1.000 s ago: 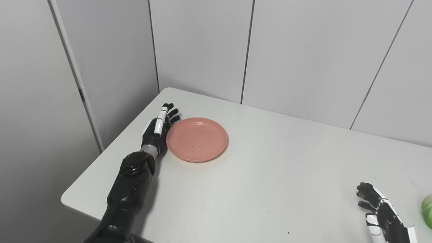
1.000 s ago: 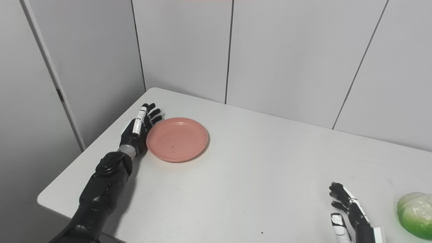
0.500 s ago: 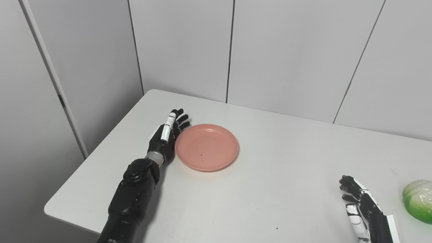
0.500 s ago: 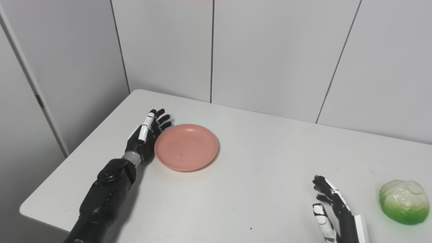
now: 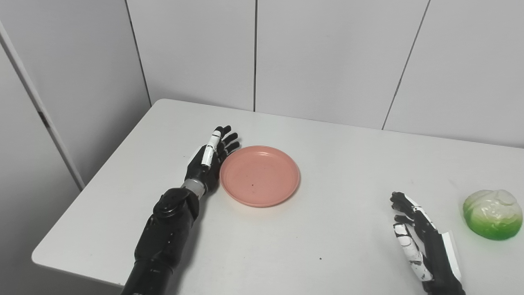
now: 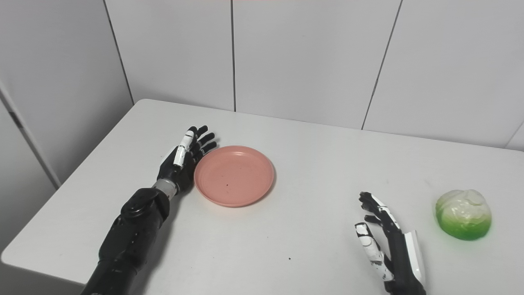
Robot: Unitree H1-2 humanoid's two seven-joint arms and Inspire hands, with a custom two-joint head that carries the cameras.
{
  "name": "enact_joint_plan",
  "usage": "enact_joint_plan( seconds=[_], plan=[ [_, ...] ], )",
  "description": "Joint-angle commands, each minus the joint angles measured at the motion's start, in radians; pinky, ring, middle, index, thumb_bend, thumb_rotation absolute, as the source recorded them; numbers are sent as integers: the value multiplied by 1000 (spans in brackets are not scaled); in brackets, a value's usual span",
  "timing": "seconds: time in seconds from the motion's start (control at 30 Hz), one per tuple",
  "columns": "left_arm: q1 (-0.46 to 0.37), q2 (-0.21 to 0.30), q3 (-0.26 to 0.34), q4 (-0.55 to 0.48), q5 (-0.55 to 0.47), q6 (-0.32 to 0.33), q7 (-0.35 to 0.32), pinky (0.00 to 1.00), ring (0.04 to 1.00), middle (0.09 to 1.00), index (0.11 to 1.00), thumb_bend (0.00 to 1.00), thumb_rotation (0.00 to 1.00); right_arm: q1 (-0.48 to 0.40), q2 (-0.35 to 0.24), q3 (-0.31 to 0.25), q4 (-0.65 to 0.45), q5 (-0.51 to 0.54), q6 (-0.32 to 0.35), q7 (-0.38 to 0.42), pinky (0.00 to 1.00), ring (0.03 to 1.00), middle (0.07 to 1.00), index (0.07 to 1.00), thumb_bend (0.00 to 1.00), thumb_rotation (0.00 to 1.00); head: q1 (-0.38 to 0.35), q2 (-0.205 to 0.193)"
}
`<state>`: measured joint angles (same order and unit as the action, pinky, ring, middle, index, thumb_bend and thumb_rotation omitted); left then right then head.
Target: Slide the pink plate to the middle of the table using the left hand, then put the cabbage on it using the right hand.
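In the left eye view the left hand [image 5: 208, 159], fingers spread, presses the plate [image 5: 260, 175] rim left of bare tabletop [image 5: 348, 164], while the right eye view shows the spread, empty right hand [image 6: 387, 241] beside the cabbage [image 6: 463, 214] near the right edge.

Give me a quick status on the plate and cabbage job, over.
Left robot hand open, flat against pink plate's left rim. Right robot hand open, empty, left of cabbage, not touching. Plate empty, left of centre on the table. Path clear.

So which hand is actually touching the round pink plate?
The left hand, open and edge-on against the round pink plate's left rim. The right hand is open, touching nothing.
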<state>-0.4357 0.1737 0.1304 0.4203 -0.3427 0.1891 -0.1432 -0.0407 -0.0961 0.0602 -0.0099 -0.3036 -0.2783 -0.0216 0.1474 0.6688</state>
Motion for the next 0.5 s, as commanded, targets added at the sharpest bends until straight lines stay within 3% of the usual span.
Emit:
enact_joint_plan(
  seconds=[0.0, 0.47],
  plan=[
    [11, -17, -27, -11, 8, 66, -26, 917, 925, 933, 931, 413, 1000, 4, 26, 13, 13, 1, 15, -14, 732, 803, 815, 814, 368, 1000, -12, 8],
    [35, -62, -101, -79, 34, 103, -51, 906, 917, 927, 918, 422, 1000, 5, 52, 28, -17, -38, 52, -14, 732, 815, 823, 816, 345, 1000, -100, 33]
  ],
)
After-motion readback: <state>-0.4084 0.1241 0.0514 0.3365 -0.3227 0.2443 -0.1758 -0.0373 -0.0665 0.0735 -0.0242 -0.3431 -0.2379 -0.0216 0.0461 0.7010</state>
